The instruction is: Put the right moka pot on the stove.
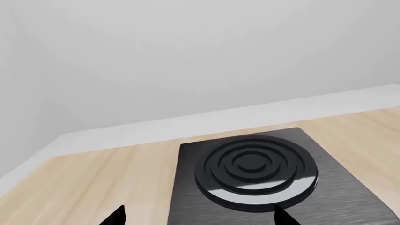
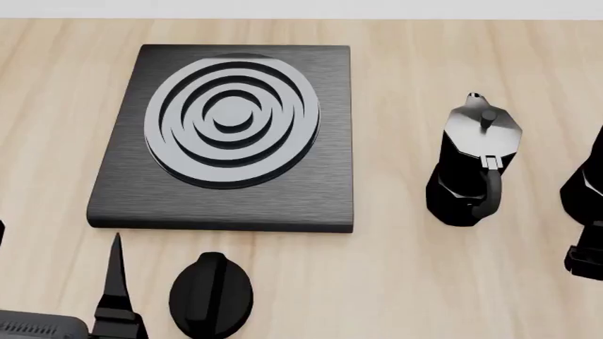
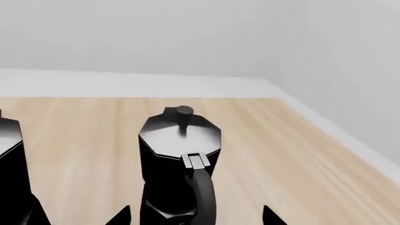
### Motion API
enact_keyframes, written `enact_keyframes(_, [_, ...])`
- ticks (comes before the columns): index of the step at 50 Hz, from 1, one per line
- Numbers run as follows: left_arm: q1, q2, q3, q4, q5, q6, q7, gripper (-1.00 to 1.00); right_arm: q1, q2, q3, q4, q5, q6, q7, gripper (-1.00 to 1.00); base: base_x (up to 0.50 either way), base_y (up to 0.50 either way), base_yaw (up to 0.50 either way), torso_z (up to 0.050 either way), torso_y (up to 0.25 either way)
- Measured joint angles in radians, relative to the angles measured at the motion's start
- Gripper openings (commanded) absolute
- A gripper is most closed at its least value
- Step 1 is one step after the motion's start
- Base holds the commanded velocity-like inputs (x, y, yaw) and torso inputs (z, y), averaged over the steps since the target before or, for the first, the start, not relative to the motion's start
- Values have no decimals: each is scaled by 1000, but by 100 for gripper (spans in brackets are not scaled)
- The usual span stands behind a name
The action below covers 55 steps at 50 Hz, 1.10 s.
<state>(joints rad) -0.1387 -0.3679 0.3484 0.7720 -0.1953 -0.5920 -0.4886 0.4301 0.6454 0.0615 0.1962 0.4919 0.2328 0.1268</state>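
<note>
The right moka pot (image 3: 178, 159), black and faceted with a knobbed lid and a curved handle, fills the middle of the right wrist view. In the head view it is cut off by the right edge (image 2: 589, 185). My right gripper (image 3: 195, 216) is open, with one fingertip on each side of the pot's lower body and handle, not touching it. The stove (image 2: 226, 134) is a black slab with a ringed burner at the left of the table. My left gripper (image 1: 198, 216) is open in front of the stove's (image 1: 262, 187) near left corner, holding nothing.
The other moka pot (image 2: 471, 166) stands between the stove and the right pot, and shows at the edge of the right wrist view (image 3: 9, 168). A black round knob (image 2: 212, 293) lies in front of the stove. The wooden table (image 2: 405, 282) ends at a white wall behind.
</note>
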Motion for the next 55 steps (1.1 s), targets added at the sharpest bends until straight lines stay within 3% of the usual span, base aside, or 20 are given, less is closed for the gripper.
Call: enact_keyframes(55, [-1,-13,13,3,2,15,-18,100,176,-38,-86,290,-97,-57,-34,100,0,0,0,0,0])
